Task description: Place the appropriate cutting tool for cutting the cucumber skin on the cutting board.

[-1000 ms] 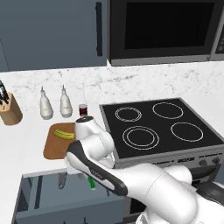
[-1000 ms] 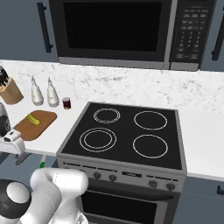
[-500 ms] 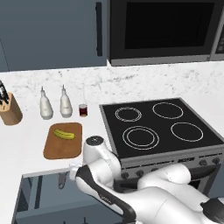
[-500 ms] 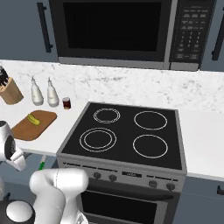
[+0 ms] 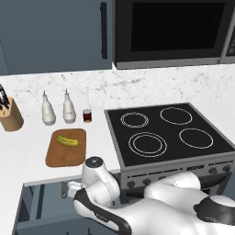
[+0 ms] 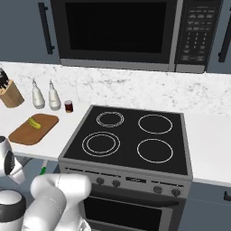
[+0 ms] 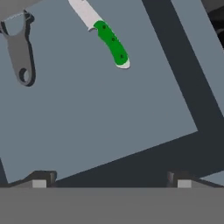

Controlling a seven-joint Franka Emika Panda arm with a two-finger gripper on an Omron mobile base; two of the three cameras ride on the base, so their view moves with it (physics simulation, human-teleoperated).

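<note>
Arm dropped lower, hand point(image 7: 111, 183) spread above drawer

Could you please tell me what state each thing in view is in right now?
Gripper: open, empty, above the drawer floor.
Peeler: lying flat in the drawer, untouched.
Green-handled knife: lying flat in the drawer.
Drawer: pulled open.
Cucumber: lying on the cutting board.
Cutting board: flat on the counter, no tool on it.

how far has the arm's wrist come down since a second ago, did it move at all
Yes. In the left base view the gripper end of the arm has dropped from beside the cutting board to below the counter edge, over the open drawer.
</note>
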